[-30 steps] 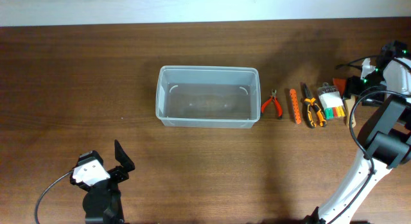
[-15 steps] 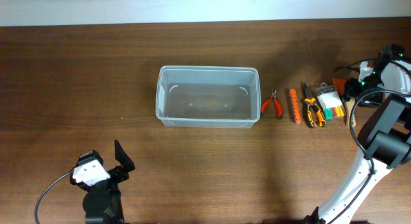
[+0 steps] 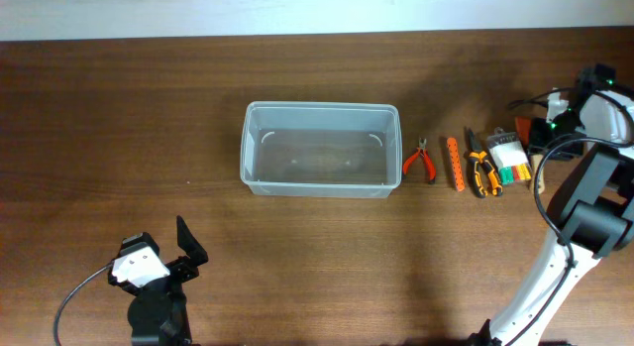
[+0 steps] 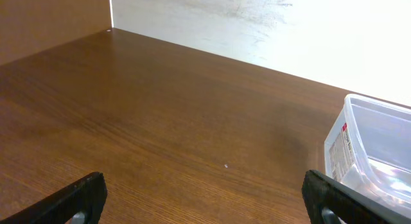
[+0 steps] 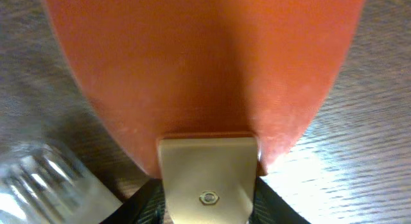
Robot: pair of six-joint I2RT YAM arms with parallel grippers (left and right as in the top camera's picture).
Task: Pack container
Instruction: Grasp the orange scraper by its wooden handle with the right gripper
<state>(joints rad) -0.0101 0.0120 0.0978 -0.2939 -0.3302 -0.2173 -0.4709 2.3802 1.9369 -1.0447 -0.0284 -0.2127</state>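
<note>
The container [image 3: 322,163] sits in the middle of the table [image 3: 149,108]. It is clear, and nothing is in it. Its long sides run left to right.

Just to the right of it lies a row of small things. First come red pliers [image 3: 420,164], close to the container's side. Next is an orange strip [image 3: 455,164], then orange pliers [image 3: 482,174], then a white box [image 3: 507,155] with colored bits in it.

The left gripper [image 4: 204,189] is raised over the near edge of the table, well apart from the container. Its jaws are wide apart and hold nothing. From its camera, the container's corner shows on the right.

The right gripper [image 3: 539,135] is at the far right end of the row, just past the white box. Its camera is pressed up close to a big orange thing [image 5: 205,63] that fills the view. Its jaws are partly apart.
</note>
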